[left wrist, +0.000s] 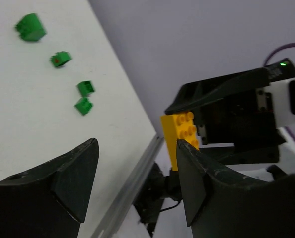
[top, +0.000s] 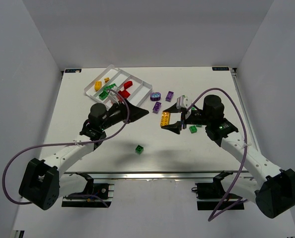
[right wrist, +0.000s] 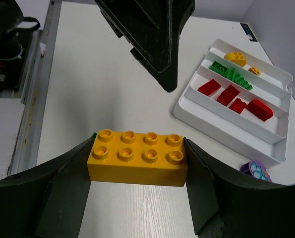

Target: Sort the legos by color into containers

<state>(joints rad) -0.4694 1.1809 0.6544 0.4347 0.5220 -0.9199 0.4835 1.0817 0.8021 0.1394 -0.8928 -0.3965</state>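
Note:
My right gripper [top: 173, 118] is shut on a yellow-orange eight-stud brick [right wrist: 137, 157] and holds it above the table right of centre; the brick also shows in the top view [top: 165, 118]. My left gripper [top: 137, 109] is open and empty, facing the right one just right of the white tray [top: 98, 78]. In the left wrist view its jaws stand wide apart [left wrist: 137, 144], with the yellow brick [left wrist: 180, 134] beyond them. The tray's compartments hold red bricks [right wrist: 232, 96], green bricks [right wrist: 229, 72] and yellow pieces [right wrist: 235, 57]; the nearest compartment shows nothing in it.
Loose on the table: a round purple piece [top: 156, 96], two purple bricks [top: 170, 95] [top: 157, 107], a green brick [top: 139, 148] near the front, and green bricks [top: 192, 129] under the right wrist. Several green bricks [left wrist: 61, 58] show in the left wrist view.

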